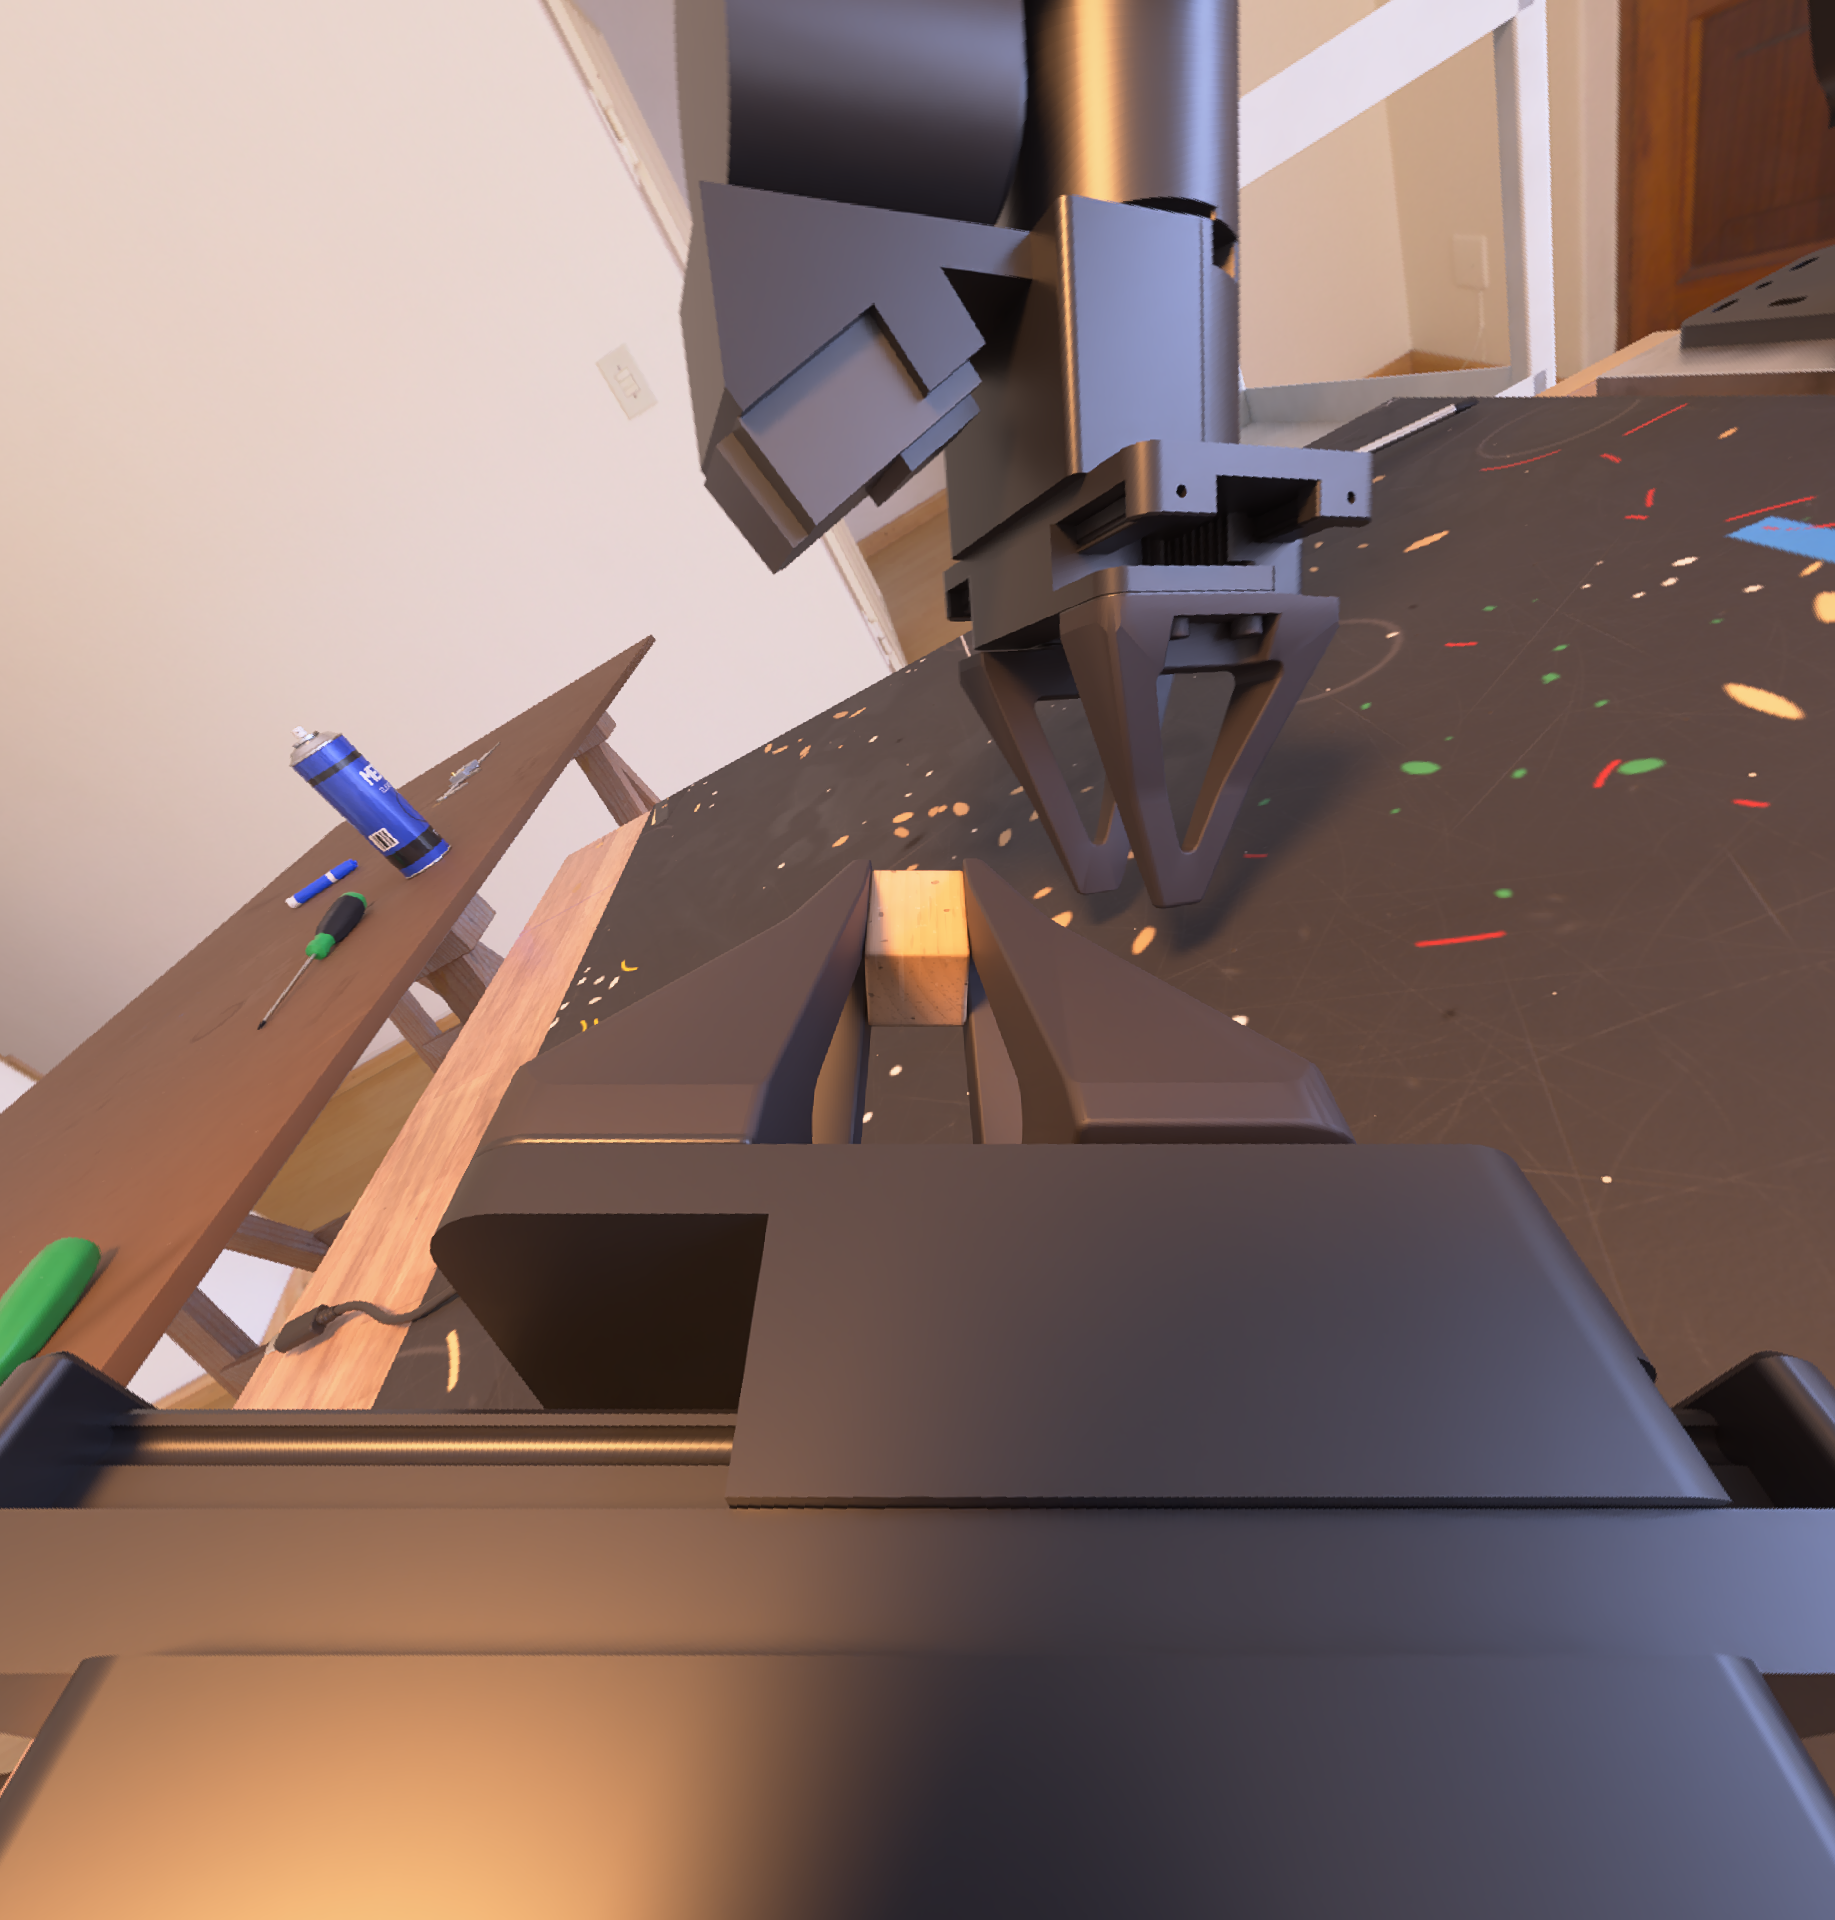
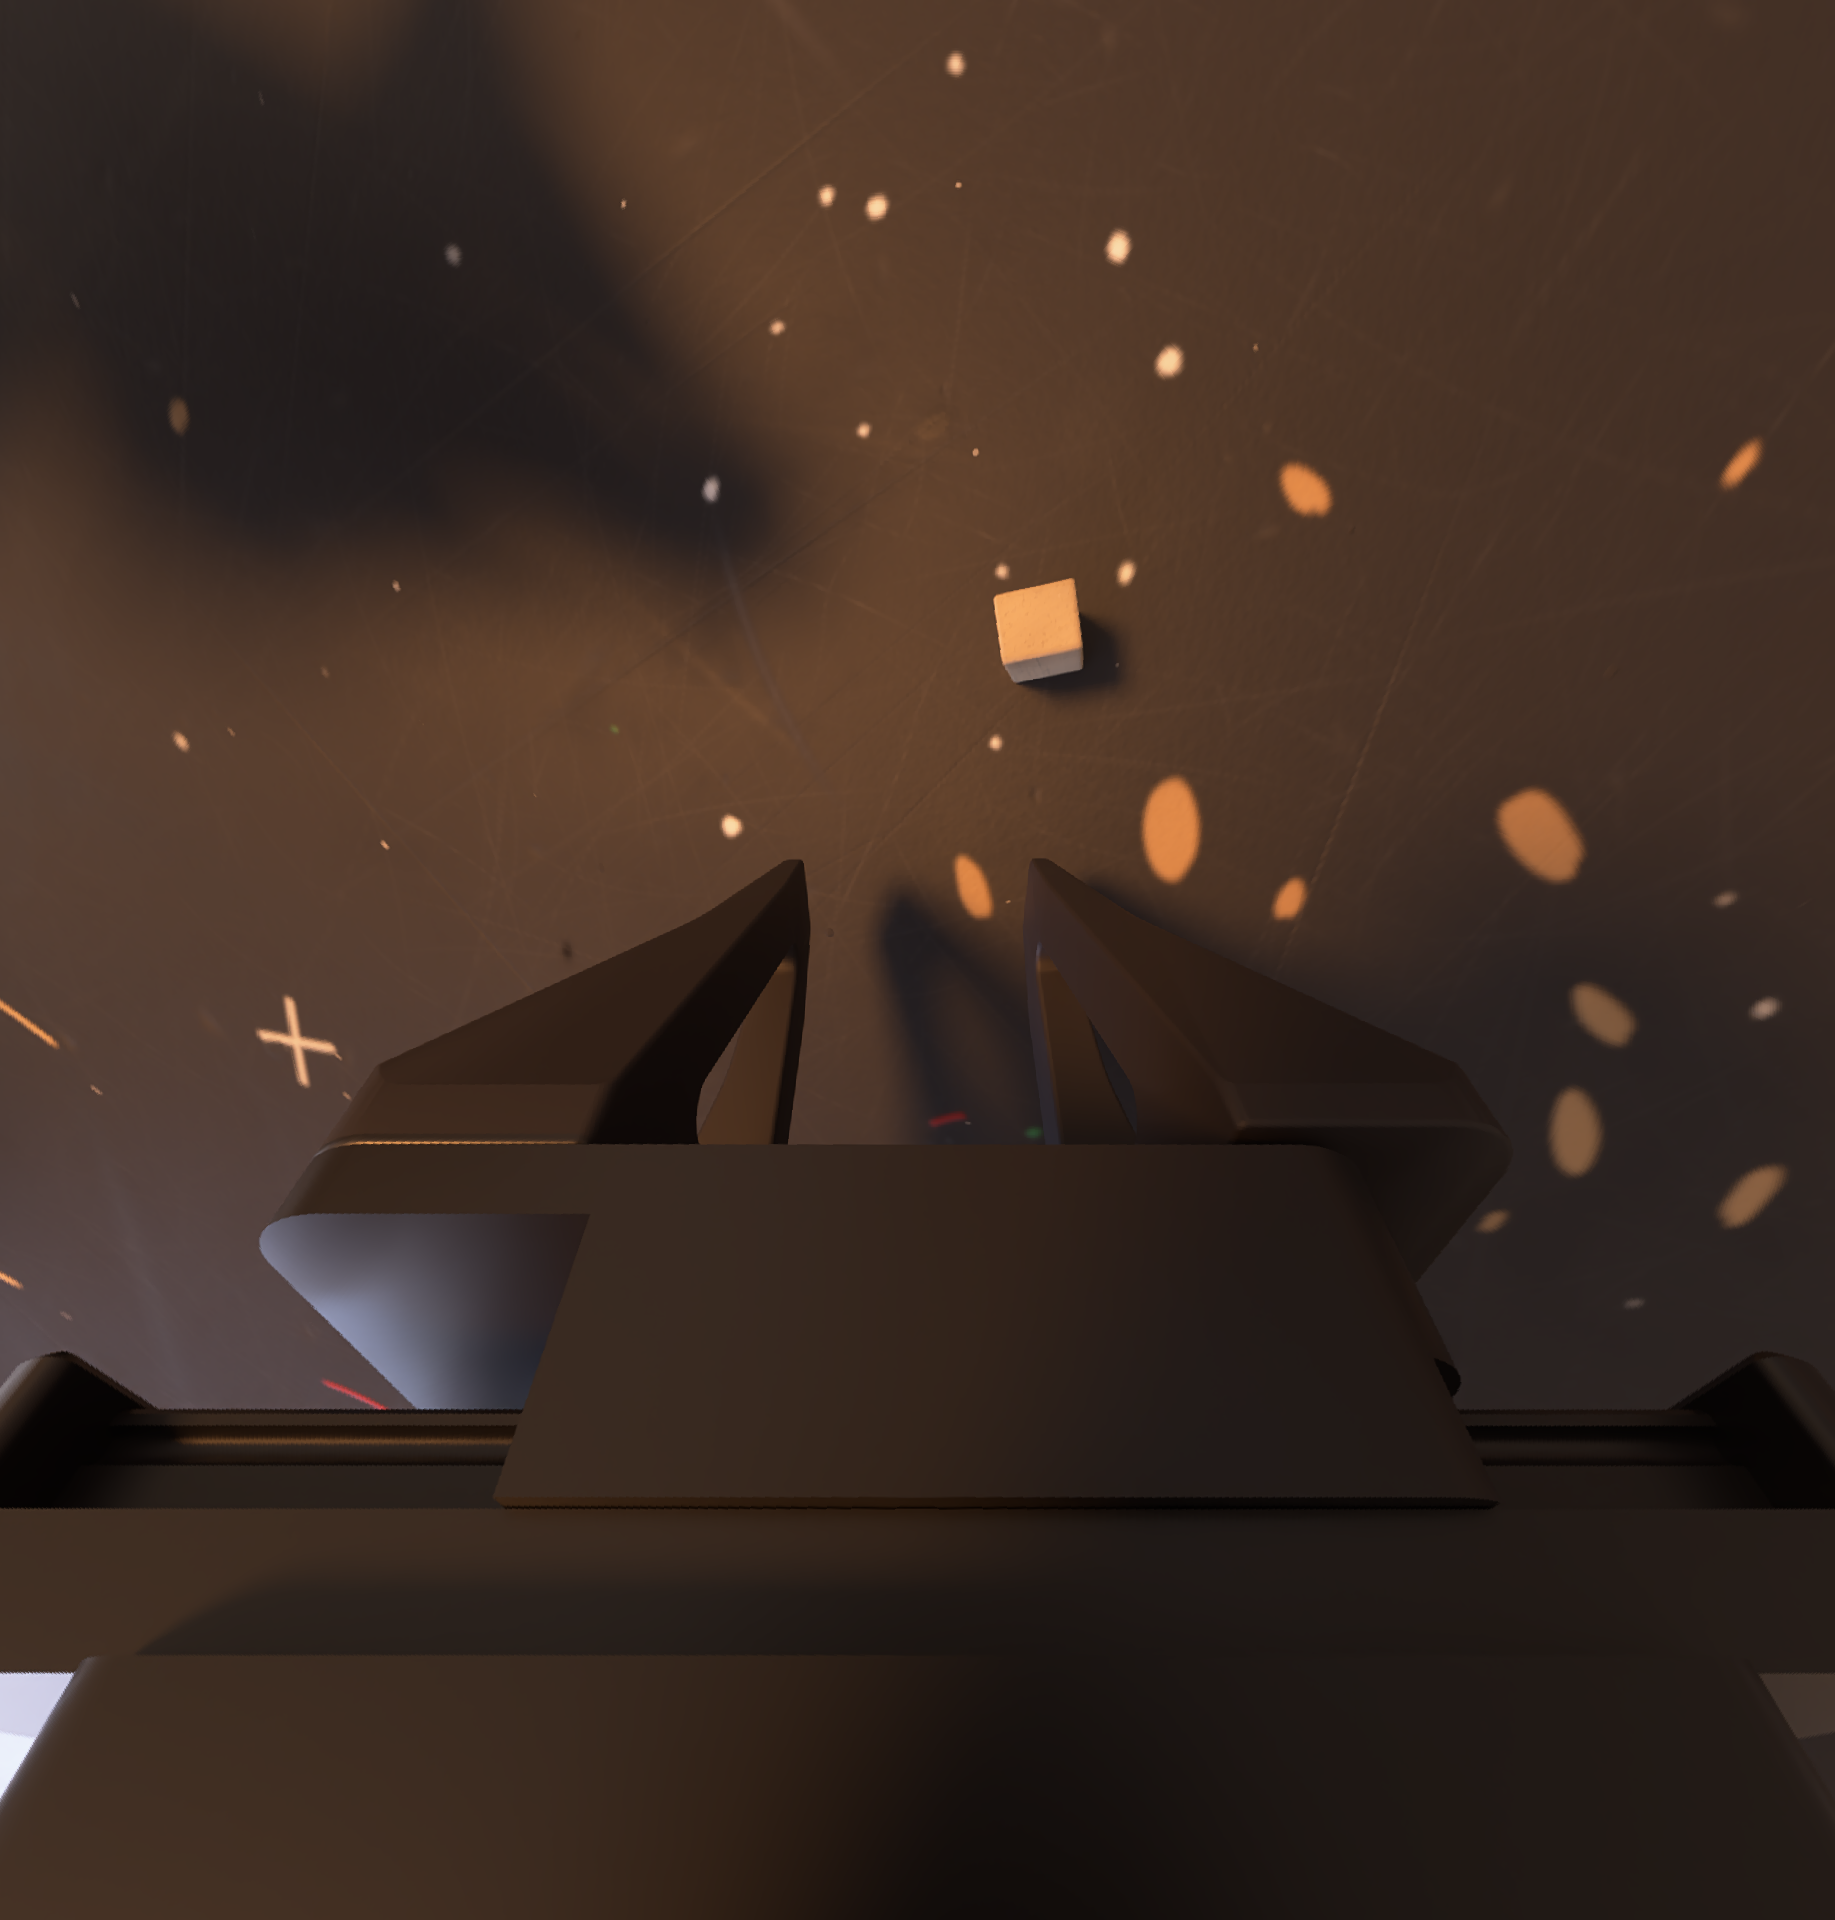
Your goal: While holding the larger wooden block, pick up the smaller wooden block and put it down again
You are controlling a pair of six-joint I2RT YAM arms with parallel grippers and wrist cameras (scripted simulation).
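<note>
The dark, paint-speckled counter is carrying the work, and a brown side bench is standing just beside its left edge. The left end effector is pinching the larger wooden block between its two fingers, the block filling the gap near the tips. The right end effector is hanging above the counter with its fingers spread a little and nothing between them; in the left wrist view its fingertips are pointing down just beyond the held block. The smaller wooden block is lying free on the counter, ahead of the right end effector and apart from it. On the bench, a blue spray can, a green-handled screwdriver and a blue marker are lying near one another.
</note>
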